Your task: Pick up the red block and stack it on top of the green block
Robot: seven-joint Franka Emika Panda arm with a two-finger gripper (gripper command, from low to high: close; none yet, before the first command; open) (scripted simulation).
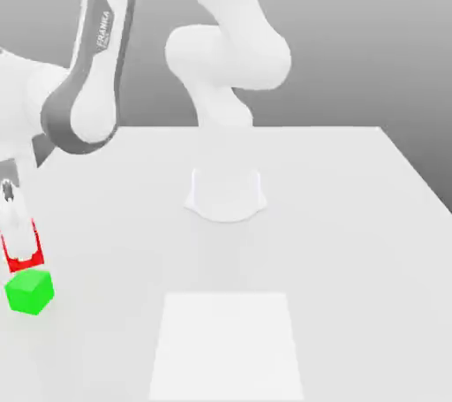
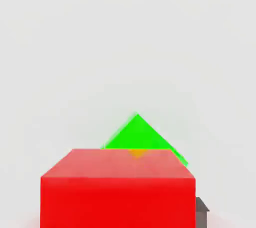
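At the exterior view's far left, my gripper (image 1: 22, 246) is shut on the red block (image 1: 23, 254), whose red shows between the white fingers. The green block (image 1: 29, 292) sits on the table just in front of and below it, and the two nearly touch in that view. In the hand view the red block (image 2: 117, 189) is very close, and the green block (image 2: 138, 134) shows as a corner behind its upper edge, partly hidden. I cannot tell whether the red block rests on the table or hangs a little above it.
The arm's white base (image 1: 226, 193) stands at the middle of the white table (image 1: 353, 215). A paler square patch (image 1: 225, 343) lies near the front edge. The arm's grey and white links (image 1: 84, 100) lean over the left side.
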